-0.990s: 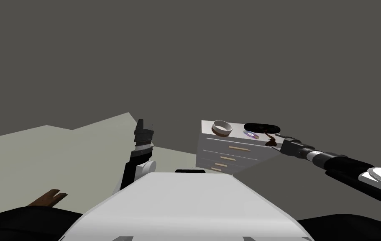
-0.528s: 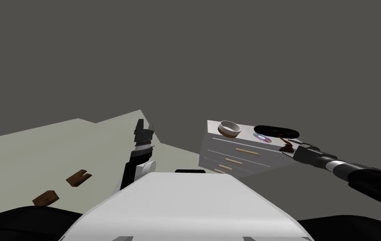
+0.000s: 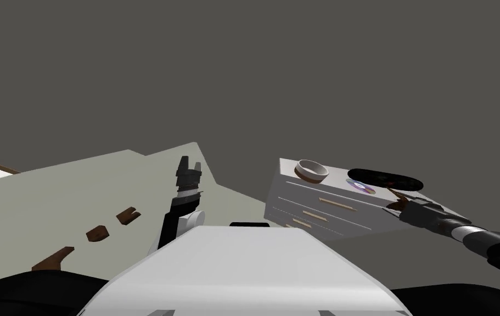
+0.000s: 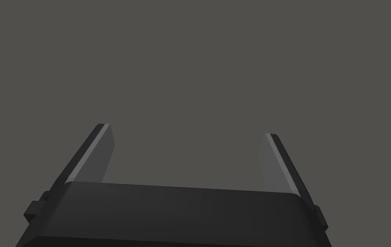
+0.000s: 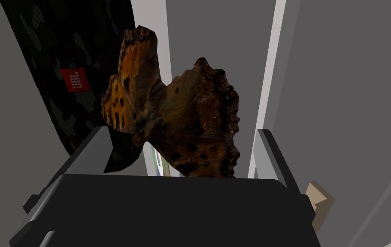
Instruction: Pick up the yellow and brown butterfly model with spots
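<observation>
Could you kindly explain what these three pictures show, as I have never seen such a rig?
This is a simulated two-armed robot. One picture looks down from its head; the others look along each hand. A grey dresser carries a bowl, a shiny disc and a black speaker. The right gripper has its open fingers on either side of an orange-brown spotted butterfly, not pressing it. The left gripper, raised in front, is open and empty.

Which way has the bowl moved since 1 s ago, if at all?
No. The bowl keeps its corner of the dresser top, beside the disc; its rightward drift in the head view is my own move.
</observation>
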{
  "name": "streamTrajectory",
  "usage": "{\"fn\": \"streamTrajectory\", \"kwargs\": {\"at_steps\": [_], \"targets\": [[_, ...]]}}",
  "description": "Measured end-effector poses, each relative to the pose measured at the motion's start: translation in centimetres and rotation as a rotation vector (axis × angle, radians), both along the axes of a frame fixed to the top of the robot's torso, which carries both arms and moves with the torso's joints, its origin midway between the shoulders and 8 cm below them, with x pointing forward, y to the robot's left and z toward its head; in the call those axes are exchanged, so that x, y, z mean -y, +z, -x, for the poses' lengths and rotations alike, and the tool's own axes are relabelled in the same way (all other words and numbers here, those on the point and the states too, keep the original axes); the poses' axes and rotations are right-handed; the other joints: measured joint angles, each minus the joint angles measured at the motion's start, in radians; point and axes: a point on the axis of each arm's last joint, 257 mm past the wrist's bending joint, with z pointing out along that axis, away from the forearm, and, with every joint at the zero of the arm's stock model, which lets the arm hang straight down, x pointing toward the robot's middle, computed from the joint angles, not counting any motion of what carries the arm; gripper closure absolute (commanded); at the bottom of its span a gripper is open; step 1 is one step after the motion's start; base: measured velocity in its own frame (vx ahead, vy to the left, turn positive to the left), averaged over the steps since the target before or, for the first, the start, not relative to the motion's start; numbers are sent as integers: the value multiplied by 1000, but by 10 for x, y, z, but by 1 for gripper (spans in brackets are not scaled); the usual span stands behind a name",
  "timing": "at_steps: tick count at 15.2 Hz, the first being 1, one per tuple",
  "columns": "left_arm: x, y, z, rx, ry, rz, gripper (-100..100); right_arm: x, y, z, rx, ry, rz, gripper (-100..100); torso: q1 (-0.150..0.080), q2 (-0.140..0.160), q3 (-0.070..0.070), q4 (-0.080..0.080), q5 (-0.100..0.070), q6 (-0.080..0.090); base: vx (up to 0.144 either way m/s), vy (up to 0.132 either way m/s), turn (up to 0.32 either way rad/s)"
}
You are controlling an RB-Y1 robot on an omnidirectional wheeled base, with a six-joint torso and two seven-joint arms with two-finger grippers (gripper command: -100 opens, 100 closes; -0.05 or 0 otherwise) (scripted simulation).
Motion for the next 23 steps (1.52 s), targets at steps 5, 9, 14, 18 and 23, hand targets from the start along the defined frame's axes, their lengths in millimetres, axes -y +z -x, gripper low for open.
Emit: {"fn": "streamTrajectory", "kwargs": {"at_steps": [5, 9, 14, 18, 23], "targets": [[0, 0, 0, 0, 0, 0, 0, 0, 1, -1, 2, 0, 2, 100, -2, -2, -2, -1, -1, 0, 5, -7, -58], [0, 0, 0, 0, 0, 0, 0, -13, 5, -20, -21, 30, 25, 100, -10, -4, -3, -2, -3, 3, 58, -74, -299], [0, 0, 0, 0, 0, 0, 0, -37, 13, -48, -27, 85, 54, 100, -8, -5, -3, -2, -3, 2, 46, -59, -221], [0, 0, 0, 0, 0, 0, 0, -59, 15, -67, -30, 127, 65, 100, -6, -5, -3, -2, -2, 1, 43, -36, -135], [0, 0, 0, 0, 0, 0, 0, -90, 17, -88, -31, 183, 70, 100, -7, -4, -2, -1, -3, 2, 40, -40, -155]]}}
